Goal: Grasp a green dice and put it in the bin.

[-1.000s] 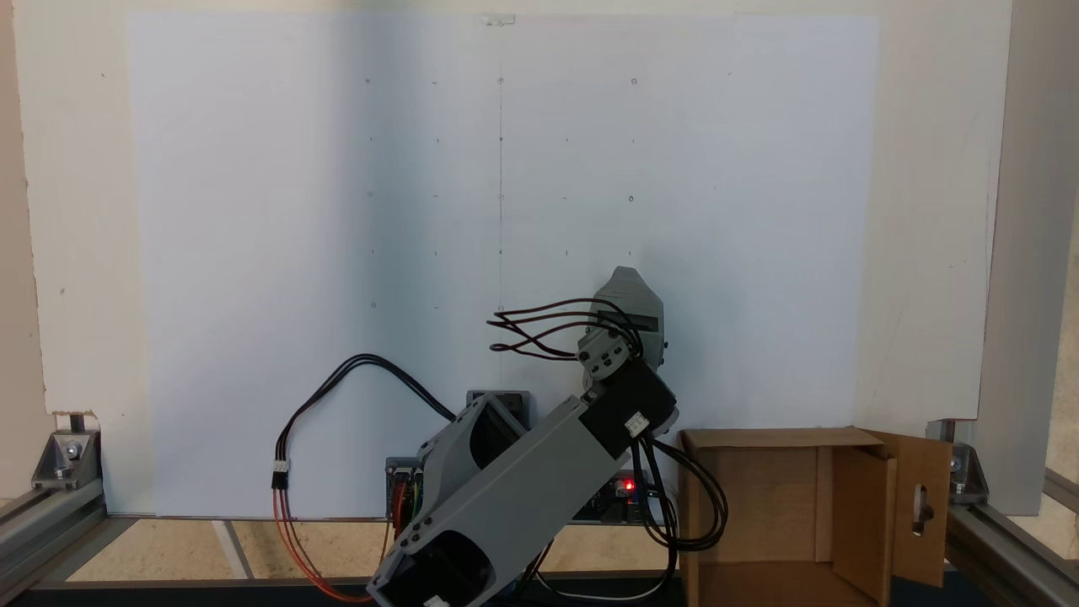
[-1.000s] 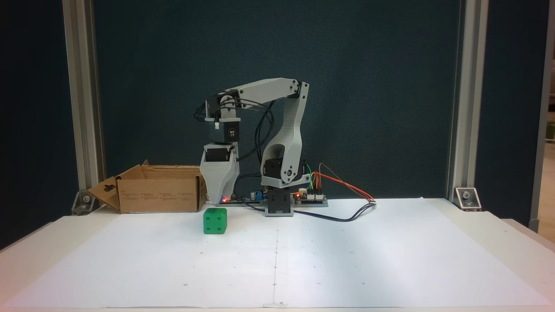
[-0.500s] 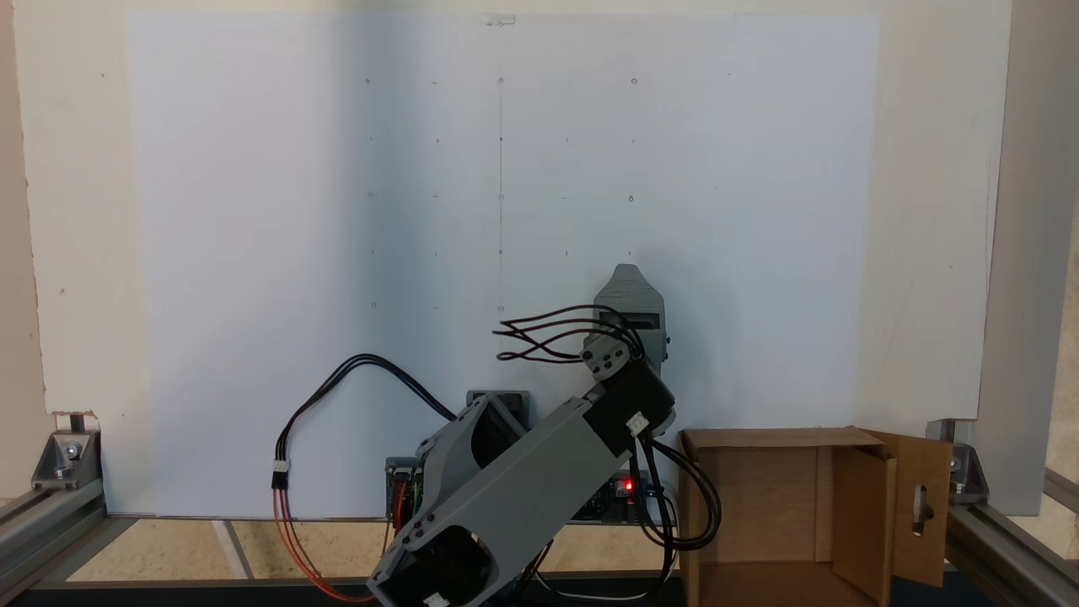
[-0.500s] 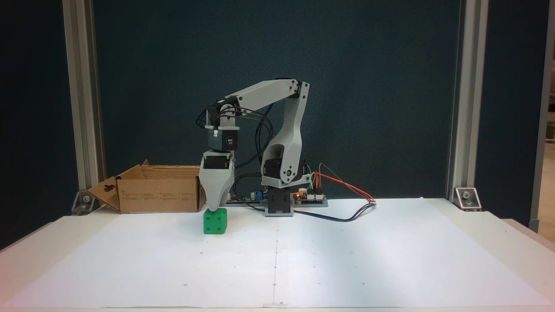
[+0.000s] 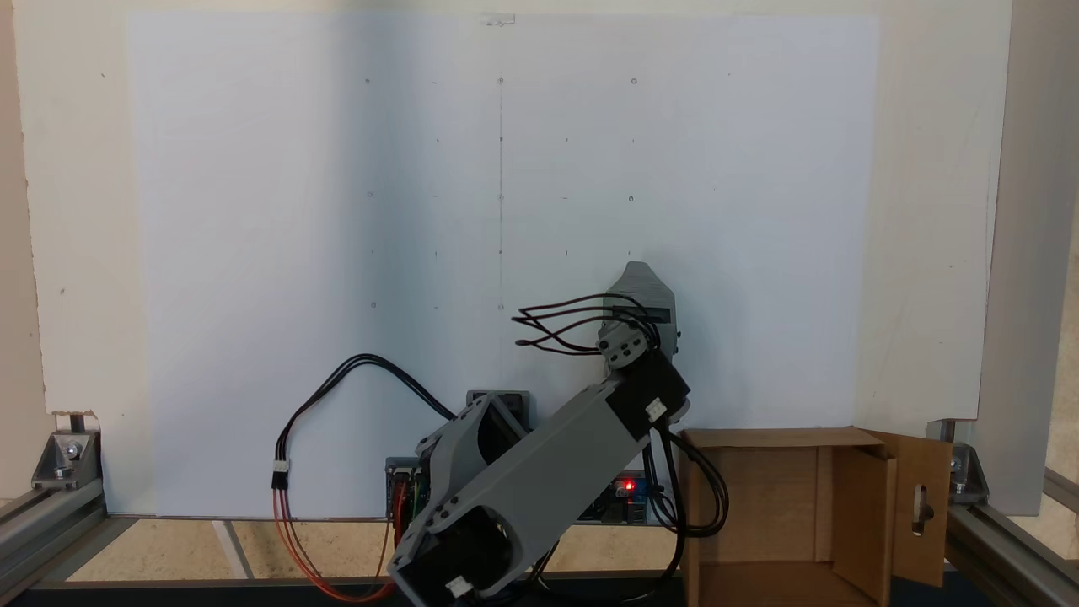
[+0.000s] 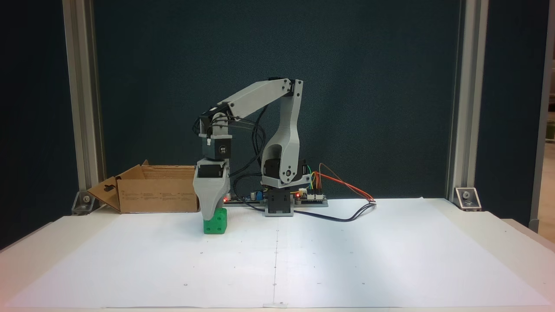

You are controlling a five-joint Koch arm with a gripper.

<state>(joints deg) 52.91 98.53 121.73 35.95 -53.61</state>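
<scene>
Faintly, unreadable print on bin (image 6: pixel 154 196)

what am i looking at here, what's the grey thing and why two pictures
The grey thing is a small robot arm bolted to a table, seen by two still cameras. One looks down from above, behind the arm; the other faces it from the front. In the front view its gripper points straight down over a green dice on white paper, partly covering it. Whether the jaws are open or already gripping cannot be told; the dice sits on the paper. The cardboard box beside it, flaps open, is the bin.
</scene>
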